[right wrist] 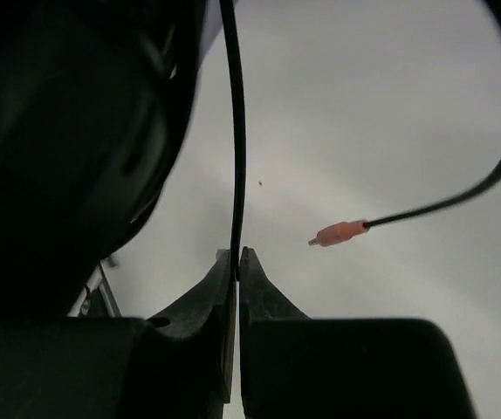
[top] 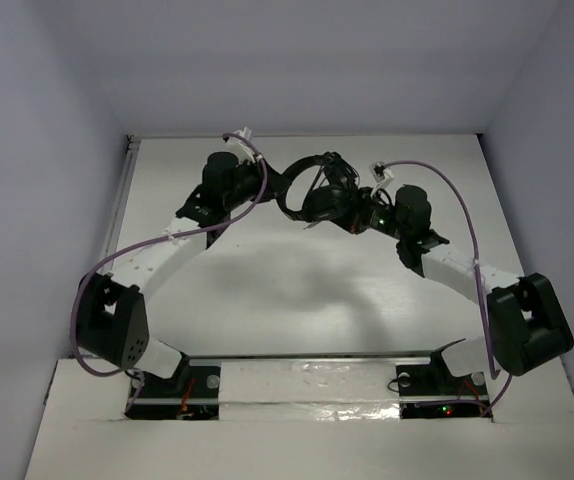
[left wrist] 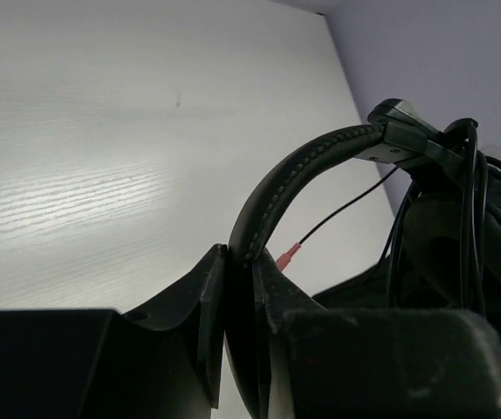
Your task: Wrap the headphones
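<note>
1. Seen from above, the two robot arms reach in from either side and meet over the far middle of the white table (top: 297,290).
2. The black headphones (top: 307,188) hang between the arms, toward the back of the table.
3. The left gripper (left wrist: 240,262) has its jaws pressed tight on the padded, stitched headband (left wrist: 294,183), which arches up and to the right from between them.
4. At the far end of that arch a dark earcup (left wrist: 460,244) fills the right side of the left wrist view, with loops of thin black cable (left wrist: 470,201) draped over it.
5. The right gripper (right wrist: 236,262) has its jaws nearly closed, pinching a strand of the thin cable (right wrist: 236,131), which runs straight up from between the tips.
6. The cable's free end curves round in the air to a small pink plug tip (right wrist: 339,233), near the right gripper's jaws but not touching them.
7. A dark, blurred part of the headphones fills the left of the right wrist view.
</note>
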Robot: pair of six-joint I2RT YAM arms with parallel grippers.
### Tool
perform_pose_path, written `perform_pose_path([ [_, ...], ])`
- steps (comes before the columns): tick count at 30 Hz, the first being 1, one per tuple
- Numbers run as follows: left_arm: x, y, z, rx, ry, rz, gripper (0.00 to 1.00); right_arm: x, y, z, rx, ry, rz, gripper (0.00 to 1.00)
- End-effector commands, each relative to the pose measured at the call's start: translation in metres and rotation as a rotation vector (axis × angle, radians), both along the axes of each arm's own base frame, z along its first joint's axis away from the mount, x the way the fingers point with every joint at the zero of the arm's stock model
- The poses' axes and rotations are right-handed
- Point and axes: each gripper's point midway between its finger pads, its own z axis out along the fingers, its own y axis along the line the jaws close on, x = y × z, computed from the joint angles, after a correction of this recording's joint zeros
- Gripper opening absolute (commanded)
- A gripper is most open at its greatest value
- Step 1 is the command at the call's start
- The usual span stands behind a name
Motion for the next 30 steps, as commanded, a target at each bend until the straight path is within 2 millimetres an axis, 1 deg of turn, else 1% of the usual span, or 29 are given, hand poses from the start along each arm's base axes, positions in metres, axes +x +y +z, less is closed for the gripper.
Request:
perform_pose_path([
  [1, 0.024, -0.002, 0.043, -0.064, -0.165, 0.157, 0.0, -0.003, -0.005, -0.019, -0.002, 0.049, -0.051, 0.0],
  [3, 0.03, -0.002, 0.034, -0.038, -0.164, 0.211, 0.0, -0.002, -0.012, -0.03, -0.013, 0.085, -0.103, 0.0],
  [4, 0.031, -0.009, 0.023, -0.023, -0.148, 0.215, 0.0, -0.006, -0.015, -0.04, -0.022, 0.112, -0.114, 0.0],
  [5, 0.034, -0.009, 0.017, -0.017, -0.142, 0.221, 0.0, -0.007, -0.016, -0.045, -0.023, 0.125, -0.12, 0.0],
  [6, 0.037, -0.01, 0.01, -0.003, -0.134, 0.247, 0.0, -0.005, -0.018, -0.05, -0.023, 0.143, -0.146, 0.0],
  [7, 0.039, -0.016, -0.004, 0.012, -0.108, 0.249, 0.0, -0.004, -0.021, -0.055, -0.025, 0.154, -0.169, 0.0],
  [8, 0.041, -0.016, -0.01, 0.009, -0.105, 0.257, 0.0, -0.004, -0.024, -0.064, -0.032, 0.175, -0.19, 0.0],
  [9, 0.042, -0.017, -0.017, 0.011, -0.099, 0.261, 0.0, 0.0, -0.028, -0.07, -0.035, 0.196, -0.229, 0.0],
  [10, 0.043, -0.021, -0.029, 0.021, -0.082, 0.258, 0.0, 0.0, -0.032, -0.078, -0.045, 0.226, -0.255, 0.05],
  [11, 0.046, -0.022, -0.032, 0.024, -0.086, 0.263, 0.0, 0.001, -0.035, -0.085, -0.055, 0.244, -0.28, 0.12],
  [12, 0.047, -0.025, -0.038, 0.038, -0.084, 0.264, 0.0, 0.003, -0.04, -0.089, -0.058, 0.258, -0.318, 0.35],
  [13, 0.05, -0.027, -0.05, 0.057, -0.072, 0.263, 0.0, 0.003, -0.045, -0.095, -0.071, 0.281, -0.347, 0.46],
  [15, 0.053, -0.029, -0.055, 0.065, -0.09, 0.252, 0.0, 0.007, -0.058, -0.105, -0.095, 0.3, -0.431, 0.57],
  [16, 0.055, -0.031, -0.066, 0.076, -0.079, 0.249, 0.0, 0.006, -0.064, -0.109, -0.113, 0.314, -0.467, 0.58],
  [18, 0.056, -0.034, -0.071, 0.076, -0.091, 0.237, 0.0, 0.011, -0.078, -0.113, -0.144, 0.317, -0.549, 0.65],
  [19, 0.057, -0.035, -0.079, 0.083, -0.083, 0.235, 0.0, 0.009, -0.083, -0.114, -0.159, 0.326, -0.568, 0.66],
  [21, 0.061, -0.035, -0.084, 0.094, -0.077, 0.241, 0.0, 0.011, -0.092, -0.111, -0.165, 0.316, -0.62, 0.66],
  [22, 0.063, -0.036, -0.091, 0.103, -0.067, 0.243, 0.0, 0.006, -0.097, -0.115, -0.177, 0.327, -0.637, 0.66],
  [23, 0.064, -0.037, -0.094, 0.108, -0.062, 0.243, 0.0, 0.003, -0.101, -0.104, -0.157, 0.303, -0.654, 0.66],
  [24, 0.066, -0.037, -0.094, 0.11, -0.065, 0.248, 0.0, 0.002, -0.109, -0.101, -0.155, 0.295, -0.69, 0.66],
  [25, 0.068, -0.038, -0.102, 0.124, -0.057, 0.247, 0.0, -0.002, -0.112, -0.1, -0.147, 0.292, -0.699, 0.67],
  [26, 0.07, -0.038, -0.106, 0.134, -0.052, 0.25, 0.0, -0.008, -0.114, -0.087, -0.116, 0.259, -0.702, 0.69],
  [27, 0.074, -0.038, -0.105, 0.139, -0.058, 0.258, 0.0, -0.011, -0.116, -0.08, -0.102, 0.248, -0.704, 0.69],
  [28, 0.077, -0.038, -0.117, 0.168, -0.044, 0.262, 0.0, -0.014, -0.121, -0.077, -0.104, 0.245, -0.725, 0.69],
  [29, 0.079, -0.037, -0.123, 0.182, -0.037, 0.267, 0.0, -0.016, -0.124, -0.071, -0.093, 0.232, -0.735, 0.69],
  [30, 0.083, -0.037, -0.125, 0.192, -0.041, 0.277, 0.0, -0.017, -0.129, -0.057, -0.078, 0.198, -0.755, 0.68],
])
